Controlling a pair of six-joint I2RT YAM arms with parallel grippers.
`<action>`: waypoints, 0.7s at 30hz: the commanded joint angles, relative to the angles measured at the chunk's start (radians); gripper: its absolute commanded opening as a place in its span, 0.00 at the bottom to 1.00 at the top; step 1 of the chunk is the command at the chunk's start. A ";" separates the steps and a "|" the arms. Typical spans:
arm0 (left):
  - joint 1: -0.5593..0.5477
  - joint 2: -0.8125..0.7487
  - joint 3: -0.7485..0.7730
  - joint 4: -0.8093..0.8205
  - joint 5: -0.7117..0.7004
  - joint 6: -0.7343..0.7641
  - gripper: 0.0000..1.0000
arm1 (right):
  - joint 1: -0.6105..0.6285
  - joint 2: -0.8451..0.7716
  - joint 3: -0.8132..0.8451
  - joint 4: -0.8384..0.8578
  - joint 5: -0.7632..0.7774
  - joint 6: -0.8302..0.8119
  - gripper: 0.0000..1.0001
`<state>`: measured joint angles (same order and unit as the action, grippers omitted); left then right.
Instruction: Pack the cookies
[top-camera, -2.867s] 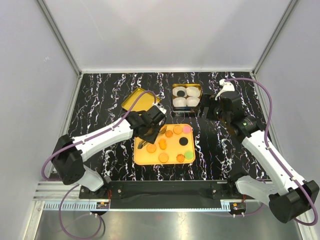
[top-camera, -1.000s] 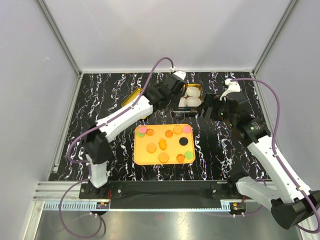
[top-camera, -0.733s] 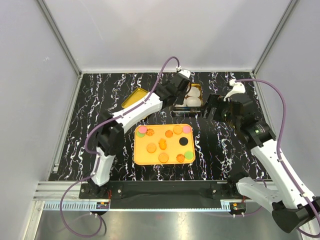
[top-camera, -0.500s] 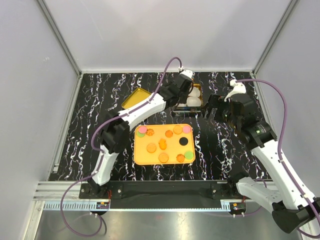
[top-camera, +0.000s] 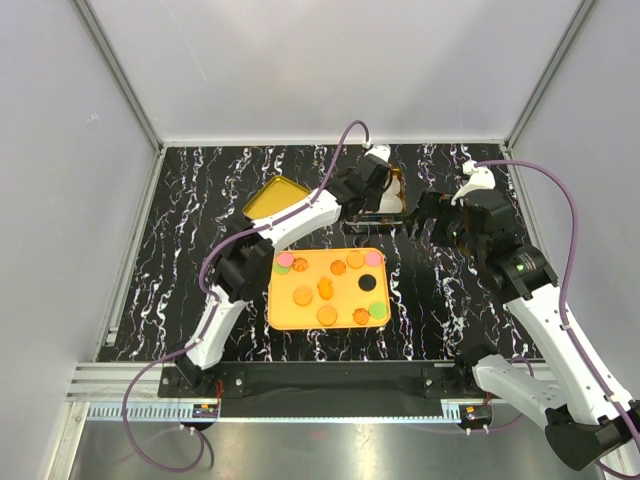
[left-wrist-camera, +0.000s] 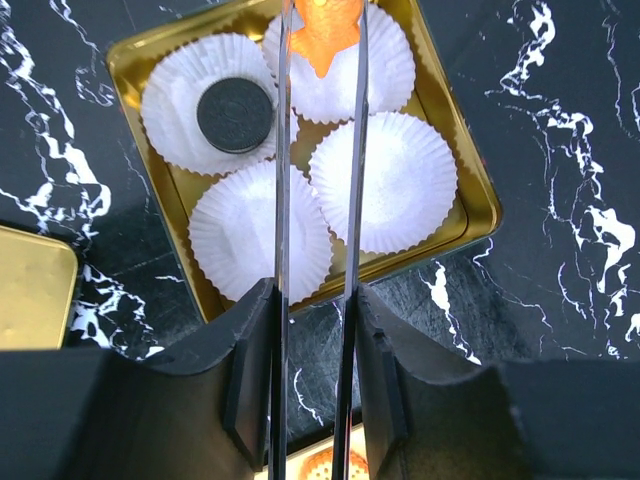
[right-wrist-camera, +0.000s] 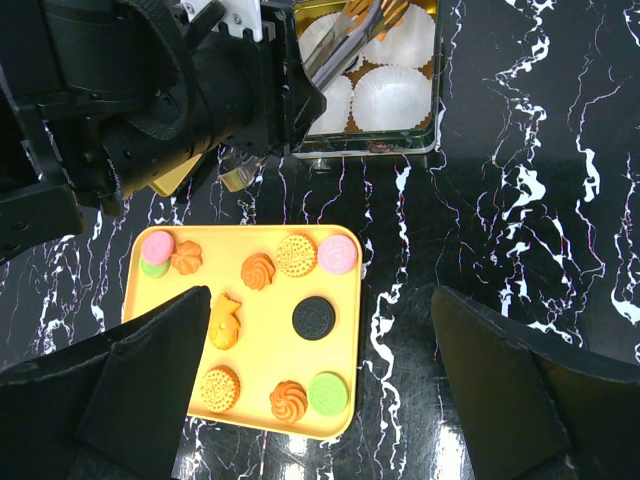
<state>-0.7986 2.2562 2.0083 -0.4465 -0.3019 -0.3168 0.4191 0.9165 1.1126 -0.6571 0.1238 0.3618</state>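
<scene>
The black marbled table (top-camera: 180, 250) carries an orange tray (right-wrist-camera: 265, 345), with a gold tin (left-wrist-camera: 478, 195) just beyond it. The right gripper (right-wrist-camera: 320, 292) hovers above the tray, jaws spread wide and empty. The left gripper (left-wrist-camera: 323, 20) hangs over the tin, jaws narrowly parted, pinching an orange cookie (left-wrist-camera: 325, 38) above one of four white cups (left-wrist-camera: 385, 180). Another cup holds a black cookie (left-wrist-camera: 235, 113). The other cookies (right-wrist-camera: 258, 270) lie loose on the tray.
</scene>
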 joint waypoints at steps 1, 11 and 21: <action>0.001 -0.001 0.037 0.081 0.014 -0.016 0.37 | 0.004 -0.018 0.013 0.010 0.027 -0.017 1.00; 0.002 0.005 0.033 0.066 0.009 -0.024 0.37 | 0.003 -0.022 -0.005 0.014 0.028 -0.020 1.00; 0.002 0.002 0.020 0.062 0.026 -0.034 0.40 | 0.003 -0.024 -0.011 0.013 0.034 -0.021 1.00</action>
<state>-0.7986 2.2623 2.0079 -0.4465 -0.2867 -0.3405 0.4191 0.9096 1.1046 -0.6567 0.1307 0.3580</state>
